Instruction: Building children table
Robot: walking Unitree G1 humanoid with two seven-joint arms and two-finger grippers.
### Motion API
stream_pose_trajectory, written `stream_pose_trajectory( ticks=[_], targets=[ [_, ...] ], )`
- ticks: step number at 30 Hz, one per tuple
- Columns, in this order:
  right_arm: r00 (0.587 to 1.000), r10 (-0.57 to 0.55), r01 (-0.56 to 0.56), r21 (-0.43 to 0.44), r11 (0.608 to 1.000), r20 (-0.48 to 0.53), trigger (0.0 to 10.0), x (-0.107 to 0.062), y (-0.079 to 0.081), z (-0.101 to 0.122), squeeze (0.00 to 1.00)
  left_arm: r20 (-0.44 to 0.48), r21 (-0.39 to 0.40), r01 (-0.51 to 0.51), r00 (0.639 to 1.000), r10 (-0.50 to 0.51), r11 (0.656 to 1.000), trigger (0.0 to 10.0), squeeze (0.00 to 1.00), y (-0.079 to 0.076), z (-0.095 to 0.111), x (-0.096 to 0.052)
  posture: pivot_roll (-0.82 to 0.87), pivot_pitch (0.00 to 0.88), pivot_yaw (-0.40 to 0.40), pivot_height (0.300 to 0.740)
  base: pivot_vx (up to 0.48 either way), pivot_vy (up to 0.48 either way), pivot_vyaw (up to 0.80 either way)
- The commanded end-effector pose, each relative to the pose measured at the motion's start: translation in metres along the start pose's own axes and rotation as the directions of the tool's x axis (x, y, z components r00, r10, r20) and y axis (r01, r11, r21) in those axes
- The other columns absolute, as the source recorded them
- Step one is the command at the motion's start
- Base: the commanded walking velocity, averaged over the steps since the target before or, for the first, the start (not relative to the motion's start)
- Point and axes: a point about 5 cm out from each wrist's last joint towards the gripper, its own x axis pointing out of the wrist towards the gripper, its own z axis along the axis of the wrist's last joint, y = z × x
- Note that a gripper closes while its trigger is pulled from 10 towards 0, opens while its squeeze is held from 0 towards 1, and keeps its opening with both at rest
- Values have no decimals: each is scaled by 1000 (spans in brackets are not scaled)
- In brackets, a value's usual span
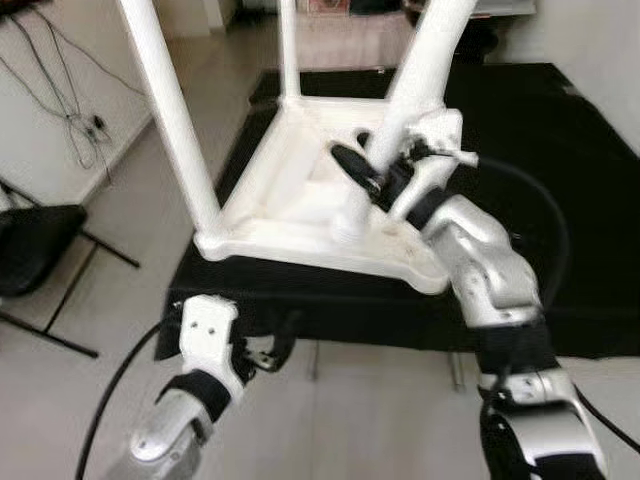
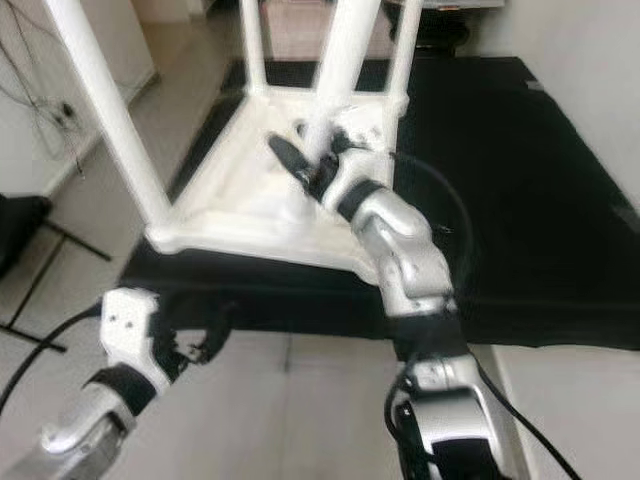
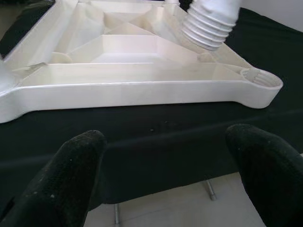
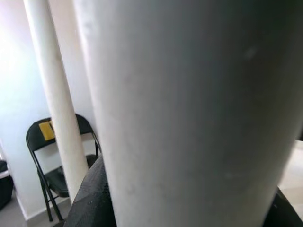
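Upside down, the white children's table top lies on a black-draped platform, three legs standing up from its corners. The right gripper pinches a fourth loose leg (threaded end down, beside the empty corner socket). The left gripper hangs in front of the platform's edge, fingers spread. A black folding chair stands left.

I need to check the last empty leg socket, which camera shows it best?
The left wrist view: the socket is close, sharp and unblocked. The left eye view shows it small, beside the right arm.
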Motion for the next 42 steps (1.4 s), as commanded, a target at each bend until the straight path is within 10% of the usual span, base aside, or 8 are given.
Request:
stream_pose_trajectory(
  ticks=[1,25,42],
  targets=[
    [1000,-11,11,-4,1000,10,10000,-1,-3,1,0,-1,-12,8,1000,-8,1000,10000,0,-2,1,-3,-29,192,31,740,0,0,0],
    [960,281,-280,-67,958,4,10000,21,11,7,0,-19,19,50,999,-50,999,10000,0,-14,2,-8,-13,221,23,740,0,0,0],
    [901,433,-432,-39,901,16,10000,15,-28,30,0,-48,92,100,994,-95,991,10000,0,-22,6,-9,-3,261,22,740,0,169,0]
  ],
)
